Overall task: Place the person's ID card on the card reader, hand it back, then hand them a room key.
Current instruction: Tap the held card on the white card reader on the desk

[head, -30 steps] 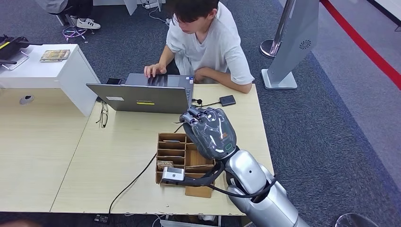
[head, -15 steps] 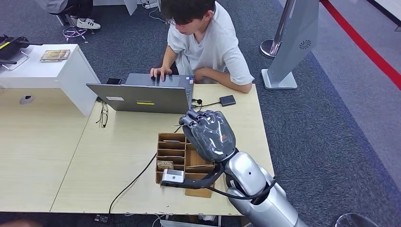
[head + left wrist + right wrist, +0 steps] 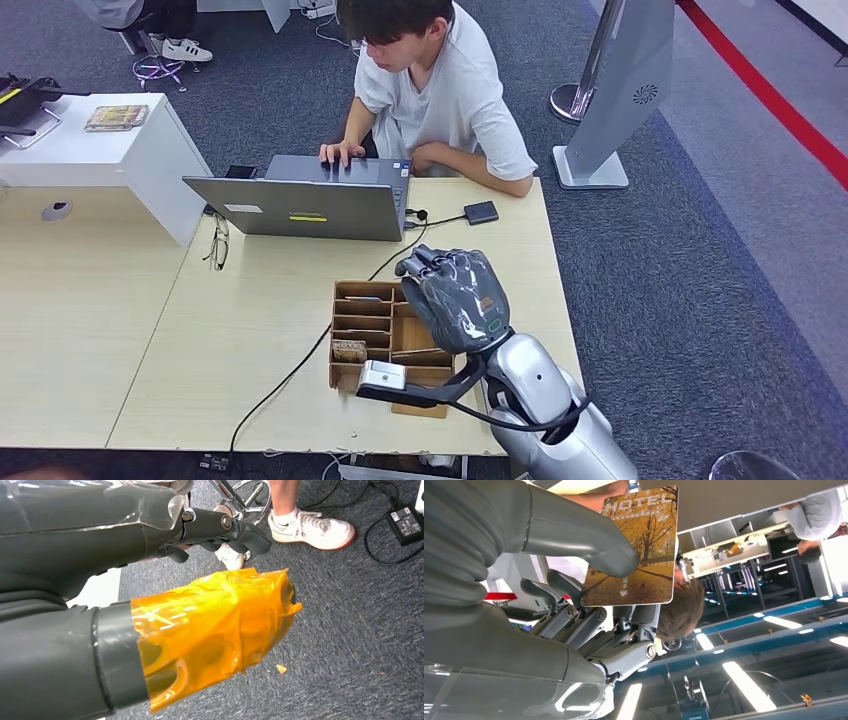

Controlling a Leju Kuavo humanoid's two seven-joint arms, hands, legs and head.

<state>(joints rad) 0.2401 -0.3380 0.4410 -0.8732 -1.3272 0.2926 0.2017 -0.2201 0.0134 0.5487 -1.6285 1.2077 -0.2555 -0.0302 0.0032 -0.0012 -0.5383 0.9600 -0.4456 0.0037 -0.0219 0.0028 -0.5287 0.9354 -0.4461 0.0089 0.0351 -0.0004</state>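
The fingers (image 3: 574, 625) of the right hand (image 3: 574, 605) are curled behind a glossy rectangular room key card printed with autumn trees and the word HOTEL (image 3: 634, 545), and the thick grey thumb (image 3: 589, 540) presses on its printed face, so the card is pinched between thumb and fingers. In the head view that hand (image 3: 457, 298) is raised over the pale wooden counter (image 3: 250, 330), above the right side of a brown wooden compartment tray (image 3: 362, 325), its back towards the camera; the card itself is hidden behind it there. One slot of the tray holds another HOTEL card (image 3: 349, 351). Across the counter a person in a white T-shirt (image 3: 440, 90) sits with one hand on the keyboard of an open grey laptop (image 3: 300, 205). A small black card reader (image 3: 481, 212) lies near the person's other forearm, with a cable running from it. A pair of glasses (image 3: 218, 242) lies left of the laptop. The left hand (image 3: 150, 605) hangs above grey carpet (image 3: 350, 630), its thumb wrapped in orange tape (image 3: 215, 625); its dark fingers are stretched out with nothing between them.
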